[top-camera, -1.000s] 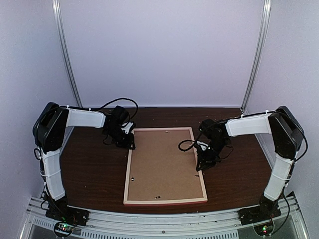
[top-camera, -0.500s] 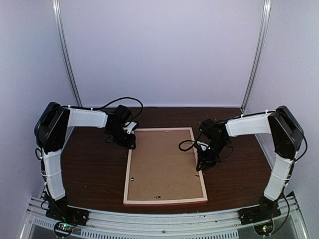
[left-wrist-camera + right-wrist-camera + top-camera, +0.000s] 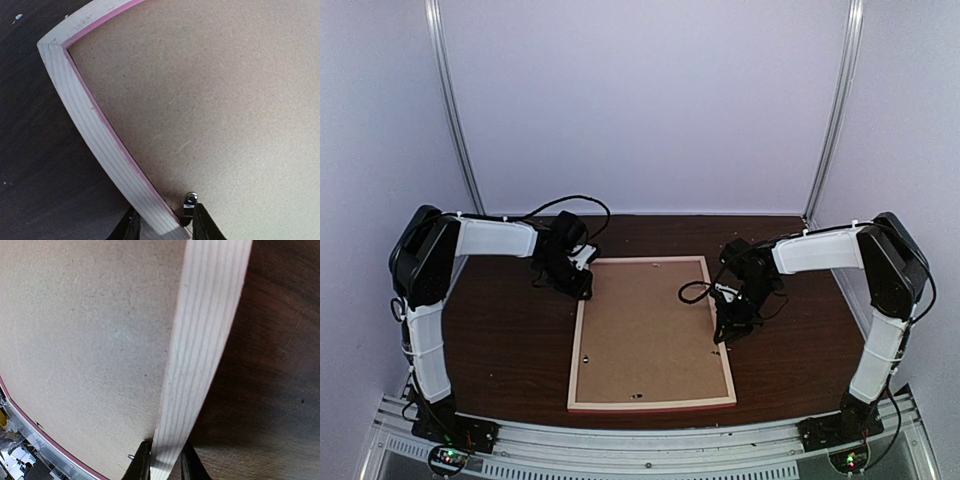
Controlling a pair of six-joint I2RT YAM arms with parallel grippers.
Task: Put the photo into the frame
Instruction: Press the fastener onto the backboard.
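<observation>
The frame lies face down on the dark table, its pale wood back edges up and a brown backing board filling it. The photo is hidden. My left gripper is at the frame's far left rail. In the left wrist view the gripper sits astride that rail, one finger outside and the other against a small metal tab on the board side. My right gripper is shut on the right rail, one finger on each side of the rail.
The frame's near edge shows pink-red moulding close to the metal rail at the table front. Cables loop off both wrists. Pale walls enclose the table on three sides.
My left wrist has shifted slightly to the right. The right arm and the frame have not moved.
</observation>
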